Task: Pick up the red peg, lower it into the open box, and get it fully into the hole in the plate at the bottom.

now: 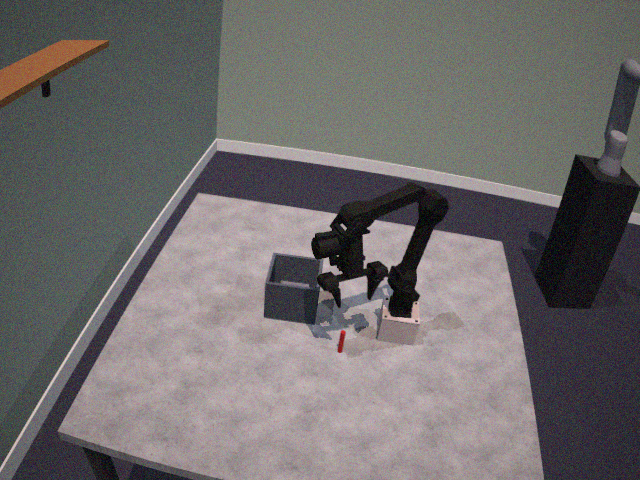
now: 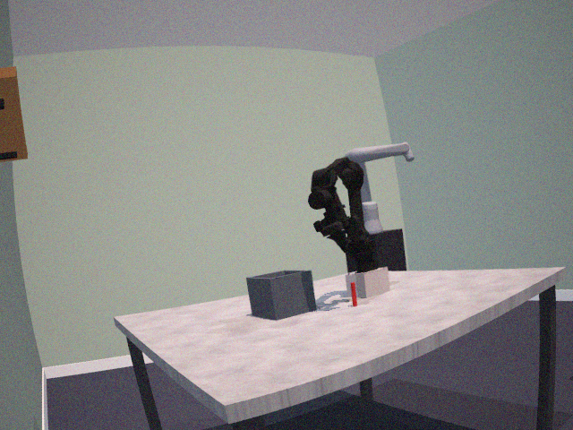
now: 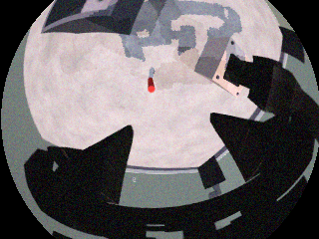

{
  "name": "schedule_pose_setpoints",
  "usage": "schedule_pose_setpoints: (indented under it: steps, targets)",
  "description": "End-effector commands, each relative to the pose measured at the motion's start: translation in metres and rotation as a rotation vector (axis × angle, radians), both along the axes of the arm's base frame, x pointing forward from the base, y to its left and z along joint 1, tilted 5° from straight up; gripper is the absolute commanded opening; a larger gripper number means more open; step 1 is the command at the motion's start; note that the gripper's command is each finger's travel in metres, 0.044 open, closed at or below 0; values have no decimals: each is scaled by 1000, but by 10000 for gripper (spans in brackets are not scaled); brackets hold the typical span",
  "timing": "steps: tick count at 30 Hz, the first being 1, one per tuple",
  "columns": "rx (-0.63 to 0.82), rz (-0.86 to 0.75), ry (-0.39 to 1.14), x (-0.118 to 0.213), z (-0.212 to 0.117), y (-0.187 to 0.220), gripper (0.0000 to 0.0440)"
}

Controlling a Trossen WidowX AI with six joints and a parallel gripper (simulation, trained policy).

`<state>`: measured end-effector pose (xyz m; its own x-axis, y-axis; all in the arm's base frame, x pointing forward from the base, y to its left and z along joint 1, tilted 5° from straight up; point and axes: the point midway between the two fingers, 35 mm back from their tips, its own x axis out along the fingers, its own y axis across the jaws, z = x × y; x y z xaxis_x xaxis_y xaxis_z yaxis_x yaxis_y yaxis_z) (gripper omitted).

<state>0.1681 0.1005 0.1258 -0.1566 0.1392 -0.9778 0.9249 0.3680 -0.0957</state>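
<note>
The red peg [image 1: 341, 342] [image 2: 354, 294] [image 3: 151, 86] stands upright on the table, between the box and the arm's base but nearer the top camera. The open dark grey box [image 1: 292, 302] [image 2: 284, 298] [image 3: 122, 20] stands to its left in the top and exterior views. A strip of the pale plate [image 1: 295, 283] shows inside; its hole cannot be made out. My gripper [image 1: 354, 302] [image 3: 171, 122] is wide open and empty, pointing down above the table. In the top view it hangs behind the peg, between the box and the base. In the wrist view the peg lies beyond the fingertips.
The arm's pale base block [image 1: 398, 330] [image 2: 373, 282] [image 3: 211, 57] stands right of the peg in the top view. A black pedestal [image 1: 584, 232] with a grey arm stands off the table. An orange shelf [image 1: 56, 59] is on the left wall.
</note>
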Motion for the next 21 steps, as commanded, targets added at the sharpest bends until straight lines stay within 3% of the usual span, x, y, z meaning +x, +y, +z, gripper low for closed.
schedule_pose_setpoints:
  steps: [1, 21]
  targets:
    - [-40, -29, 29, -3, -12, -1, 432]
    - [-193, -116, 41, -4, -82, -9, 411]
